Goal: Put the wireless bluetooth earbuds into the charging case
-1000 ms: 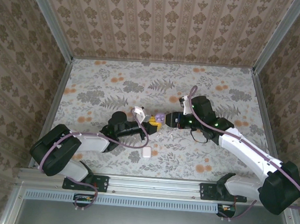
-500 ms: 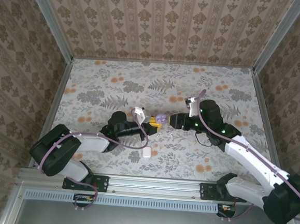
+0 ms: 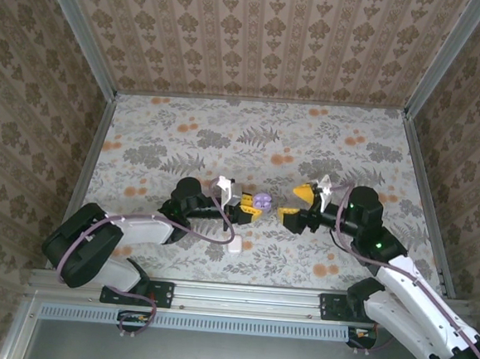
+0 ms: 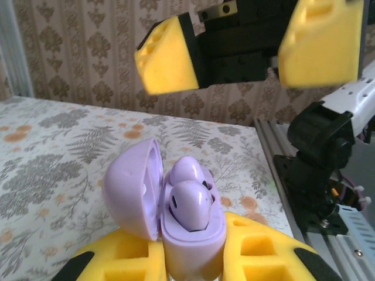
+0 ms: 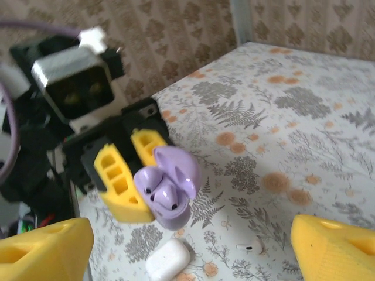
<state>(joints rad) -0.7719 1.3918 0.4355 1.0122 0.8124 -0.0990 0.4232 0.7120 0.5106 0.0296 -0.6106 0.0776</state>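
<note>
So here's what we're looking at: the left gripper (image 3: 246,205) is clamped tight on a purple charging case (image 5: 170,187), one yellow finger on each side of its base, holding it up off the table (image 3: 185,134). The case's lid (image 4: 132,187) is flipped open and stands upright off to one side. We can see two purple earbuds (image 4: 188,202) sitting in the base, one behind the other, and both look seated, though we can't tell if they're fully pressed in.

The right gripper (image 3: 296,204) faces the case from the other side with a clear gap between them. Its jaws are spread wide with nothing in them, and they aren't touching the case or anything else. From the left wrist view, both of its yellow pads hang above and beyond the open case.

There's also a second set down on the table: a white case (image 5: 168,259), lid closed, lying just below the left claw, and one tiny white earbud (image 5: 249,247) loose on the floral surface near it, not touching it. Neither claw is touching either of those.
</note>
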